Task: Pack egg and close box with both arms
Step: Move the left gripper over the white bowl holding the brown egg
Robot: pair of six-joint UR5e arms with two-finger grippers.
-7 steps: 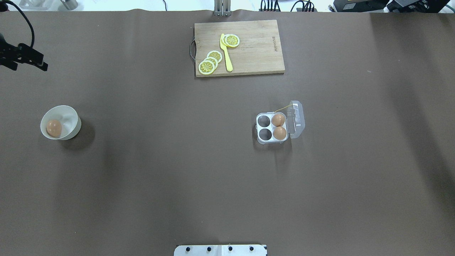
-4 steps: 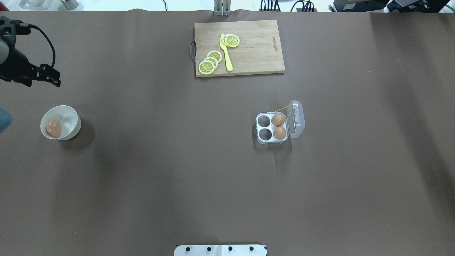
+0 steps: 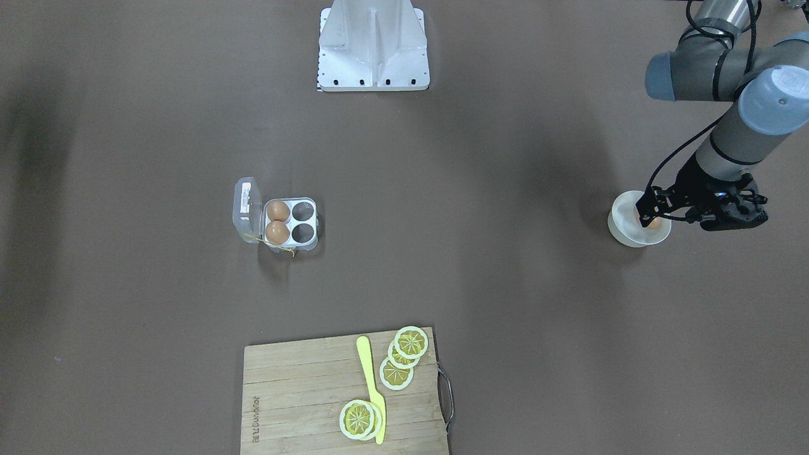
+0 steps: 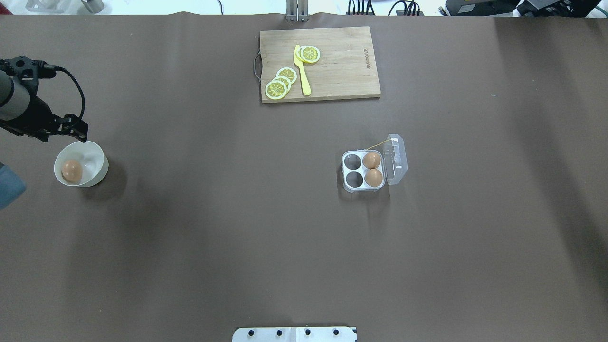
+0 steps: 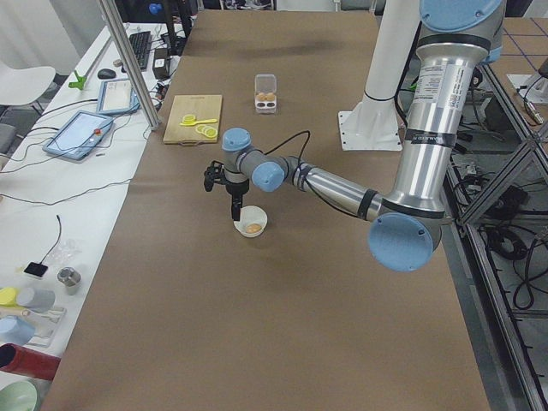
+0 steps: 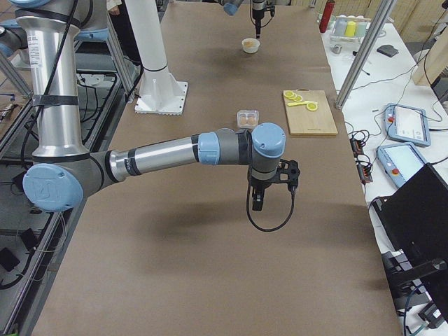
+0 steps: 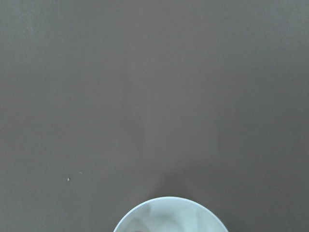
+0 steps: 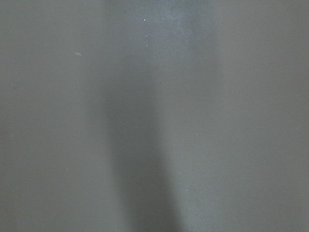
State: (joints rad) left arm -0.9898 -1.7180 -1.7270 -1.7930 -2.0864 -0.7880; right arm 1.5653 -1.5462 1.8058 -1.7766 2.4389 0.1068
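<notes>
left pincer (image 4: 81, 133): hovers by the far rim of the bowl (image 4: 98, 164), nothing in it; spread or closed, can't tell. Lining up on the egg (image 4: 72, 171), I reckon
egg: loose in that bowl
box (image 4: 362, 189): well apart, lid flipped open, two cells free for it
right pincer (image 6: 257, 204): over bare desk (image 4: 237, 213), grip unclear, probably parked for lid duty
</notes>
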